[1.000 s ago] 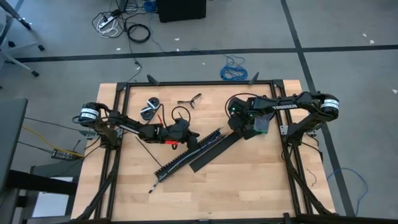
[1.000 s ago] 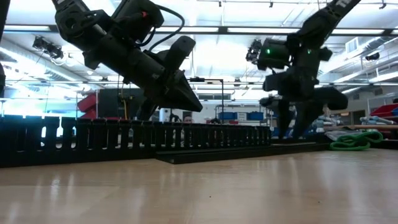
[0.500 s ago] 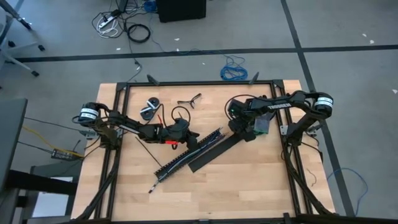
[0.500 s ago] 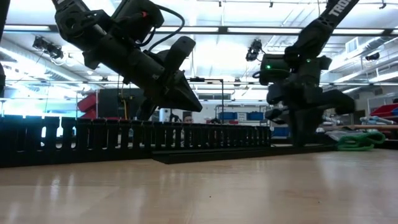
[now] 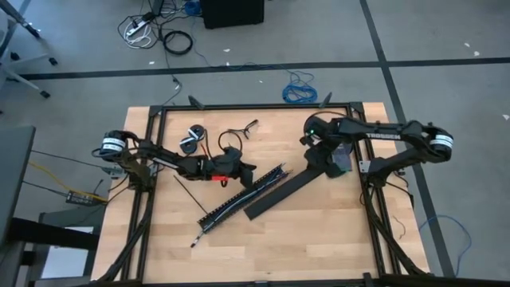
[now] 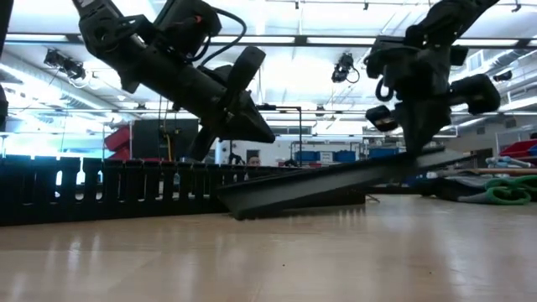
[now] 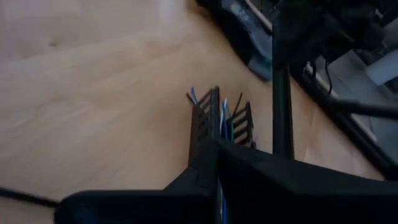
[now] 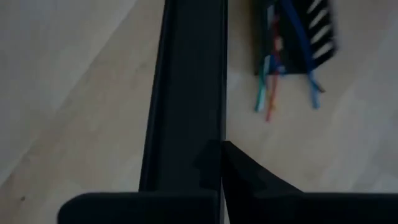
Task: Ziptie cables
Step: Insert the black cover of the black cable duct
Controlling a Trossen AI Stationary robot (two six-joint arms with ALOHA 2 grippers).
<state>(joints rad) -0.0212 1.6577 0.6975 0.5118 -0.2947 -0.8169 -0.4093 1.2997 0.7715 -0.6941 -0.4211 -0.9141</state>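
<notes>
Table (image 5: 319, 231): slotted duct (image 5: 239, 195) lies diagonal mid-table, cables (image 8: 273, 81) inside, ends poking out. Right claw (image 5: 320, 163) clamped on flat cover strip (image 5: 283, 191), one end lifted. Left claw (image 5: 243, 171) together, empty, over duct. Judged step: clearing cover; next, expose cables, fetch ziptie.

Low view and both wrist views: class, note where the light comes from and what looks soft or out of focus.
Low view: bright ceiling lights backlight the dark arms, and the pale wooden tabletop carries a sheen. Left wrist view: near dark fingers blurred. Right wrist view: coloured wire ends soft.
</notes>
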